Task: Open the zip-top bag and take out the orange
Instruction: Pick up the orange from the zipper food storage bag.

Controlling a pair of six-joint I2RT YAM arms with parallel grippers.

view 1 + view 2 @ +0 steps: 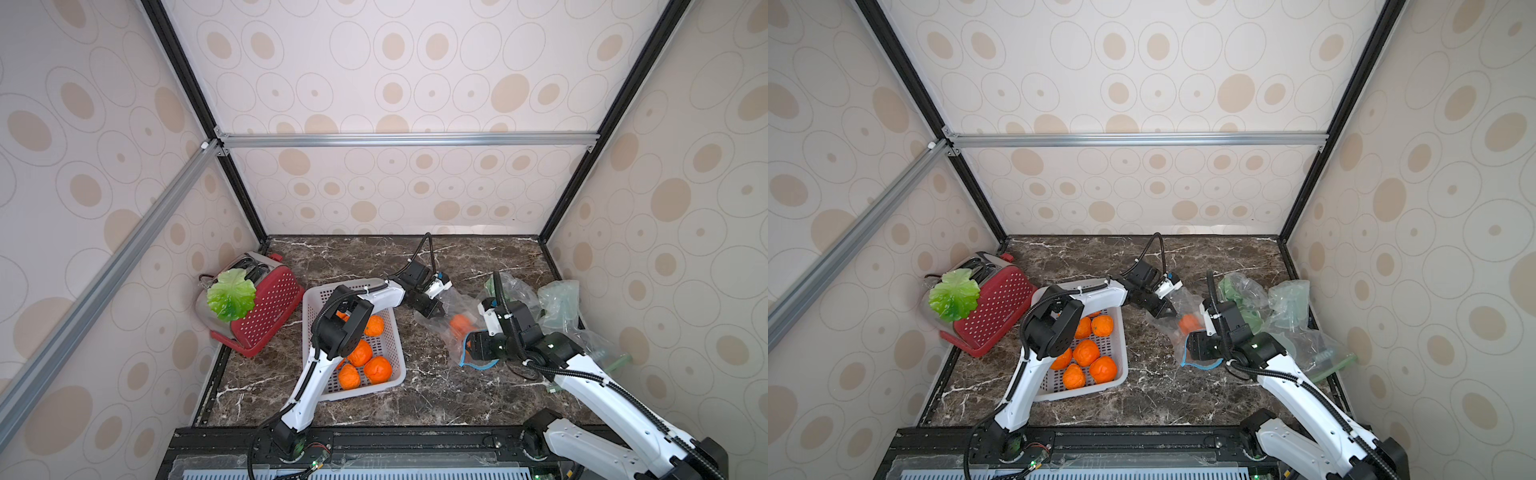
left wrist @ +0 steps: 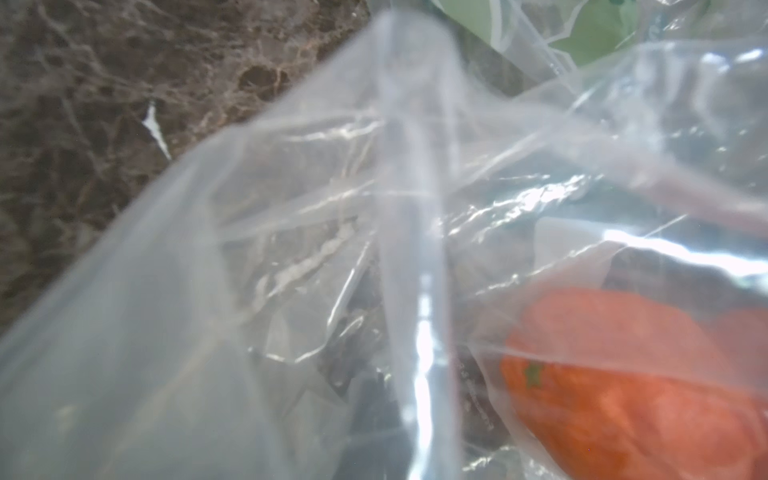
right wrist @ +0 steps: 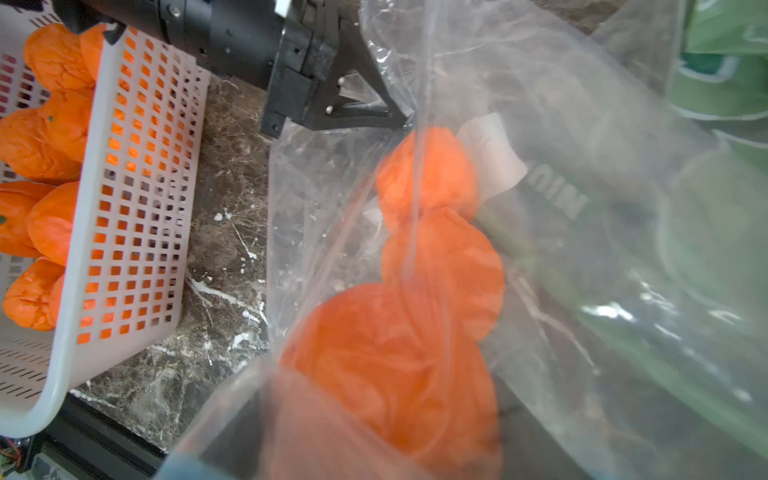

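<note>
A clear zip-top bag with a blue zip strip lies on the marble top between my arms, its mouth toward the right arm. My left gripper is shut on the bag's far end and holds the plastic close to the marble. In the left wrist view crumpled plastic covers the jaws, with an orange behind it. My right gripper reaches in through the mouth. In the right wrist view a large orange fills the gap between its fingers. Two more oranges lie deeper in the bag, near the left gripper.
A white slotted basket holding several oranges stands left of the bag, under the left arm. A red toaster with a green lettuce leaf sits at the far left. Other plastic bags with green contents are piled by the right wall.
</note>
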